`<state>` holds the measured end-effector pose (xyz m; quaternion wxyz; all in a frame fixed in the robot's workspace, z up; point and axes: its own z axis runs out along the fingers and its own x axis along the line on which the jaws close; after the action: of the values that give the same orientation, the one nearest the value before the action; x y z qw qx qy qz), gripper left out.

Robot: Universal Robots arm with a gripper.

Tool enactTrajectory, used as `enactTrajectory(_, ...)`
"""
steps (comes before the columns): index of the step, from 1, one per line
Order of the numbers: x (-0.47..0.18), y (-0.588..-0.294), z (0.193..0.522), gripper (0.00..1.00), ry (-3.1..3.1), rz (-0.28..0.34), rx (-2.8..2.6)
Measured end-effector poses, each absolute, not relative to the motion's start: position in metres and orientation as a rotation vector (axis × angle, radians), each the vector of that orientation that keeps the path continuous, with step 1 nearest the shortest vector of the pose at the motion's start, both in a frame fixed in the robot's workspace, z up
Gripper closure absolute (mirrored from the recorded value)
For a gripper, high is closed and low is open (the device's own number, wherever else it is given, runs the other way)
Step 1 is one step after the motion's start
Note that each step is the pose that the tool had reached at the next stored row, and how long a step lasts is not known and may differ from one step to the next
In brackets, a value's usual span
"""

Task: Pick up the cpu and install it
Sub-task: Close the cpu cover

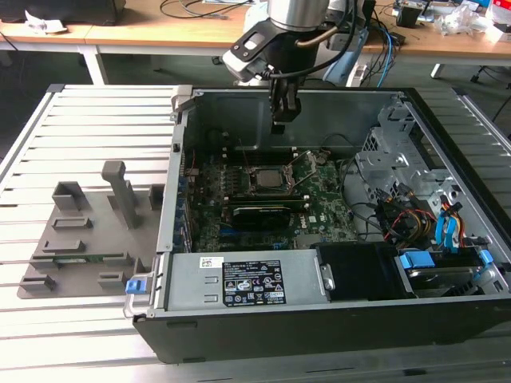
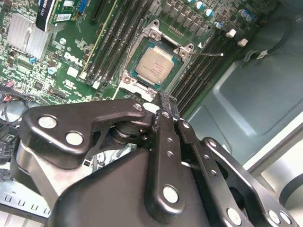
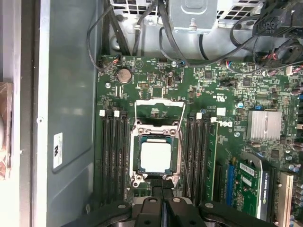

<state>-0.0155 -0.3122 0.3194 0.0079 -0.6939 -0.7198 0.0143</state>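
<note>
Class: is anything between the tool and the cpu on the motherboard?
Nothing visible is. The cpu sits in its socket with the silver top bare and the retention plate standing open; the tool is above the socket's edge, apart from it.

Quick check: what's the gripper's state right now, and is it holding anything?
Gripper: jaws closed, holding nothing; the cpu lies in the socket on the board.

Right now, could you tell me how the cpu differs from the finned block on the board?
The cpu has a smooth, flat top; the finned block is ribbed. The cpu sits framed in the socket between memory slots; the finned block stands outside them. Both are pale silver and squarish.
</note>
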Motion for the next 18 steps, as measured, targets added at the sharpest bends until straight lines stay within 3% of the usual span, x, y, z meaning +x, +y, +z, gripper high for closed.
enactTrajectory(18,0.053,-0.312,0.316,0.89,-2.249,0.049,-2.168)
